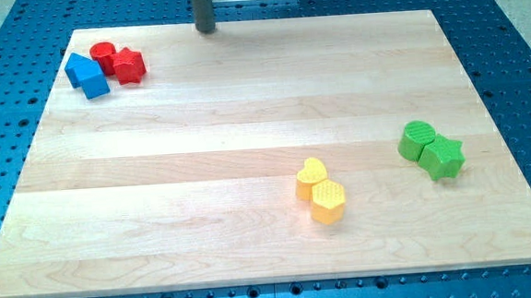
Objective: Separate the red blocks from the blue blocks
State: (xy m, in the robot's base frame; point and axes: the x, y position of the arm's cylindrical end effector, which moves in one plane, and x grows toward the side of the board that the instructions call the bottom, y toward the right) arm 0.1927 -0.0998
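A red round block (pixel 103 55) and a red star block (pixel 129 65) sit touching each other at the view's top left. A blue block (pixel 79 67) and a second blue block (pixel 95 84) lie right against them on their left. My tip (pixel 205 29) rests at the top edge of the wooden board, well to the right of this cluster, touching no block.
A yellow heart block (pixel 311 177) and a yellow hexagon block (pixel 329 201) touch at the lower middle. A green round block (pixel 417 140) and a green star block (pixel 442 156) touch at the right. The wooden board (pixel 245 113) lies on a blue perforated table (pixel 518 41).
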